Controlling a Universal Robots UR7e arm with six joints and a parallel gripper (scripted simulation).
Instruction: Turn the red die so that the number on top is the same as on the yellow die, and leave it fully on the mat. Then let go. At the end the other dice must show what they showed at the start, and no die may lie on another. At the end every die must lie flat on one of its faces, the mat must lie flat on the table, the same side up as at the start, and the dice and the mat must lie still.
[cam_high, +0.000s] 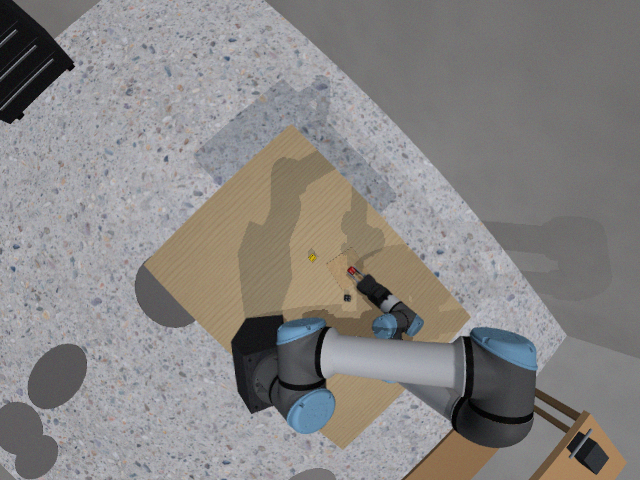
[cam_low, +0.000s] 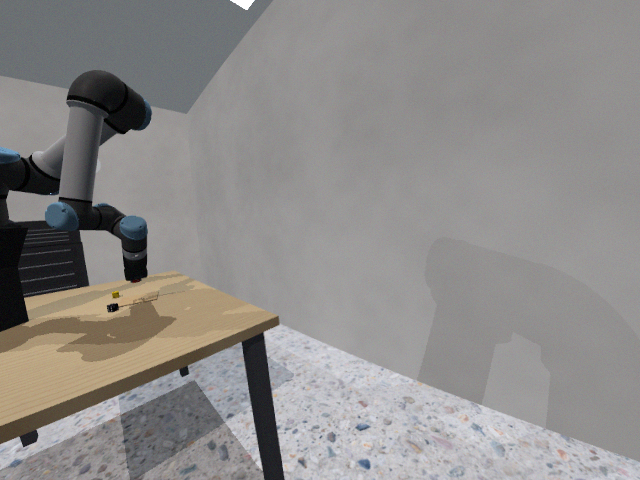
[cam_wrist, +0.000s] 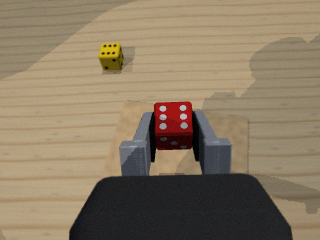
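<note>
Okay, so from my end the red die (cam_high: 351, 270) (cam_low: 135, 281) (cam_wrist: 173, 125) is up off the tabletop (cam_high: 201, 237) (cam_low: 211, 320) (cam_wrist: 40, 130), with the end effector (cam_high: 352, 271) (cam_low: 135, 281) (cam_wrist: 173, 126) clamped on it, one pad against each side. Wrist cam has its six-face turned toward the lens, and roughly upward by the look of it, though I can't tell whether it's dead level. It's a cube, so every edge is about as long as the next; going by the pips, the two lines of three run along the reach of the fingers, away from the gripper body. Another pipped face shows below that one, partly in shade.

Behind and below it is the tan mat (cam_high: 338, 270) (cam_low: 148, 296) (cam_wrist: 232, 145), flat on the tabletop. The yellow die (cam_high: 312, 257) (cam_low: 115, 294) (cam_wrist: 110, 56) sits off the mat with a six on top too, its lines of three going crosswise in the wrist view. The black die (cam_high: 347, 298) (cam_low: 112, 307) is near the mat; its pips are too small for me to read.
</note>
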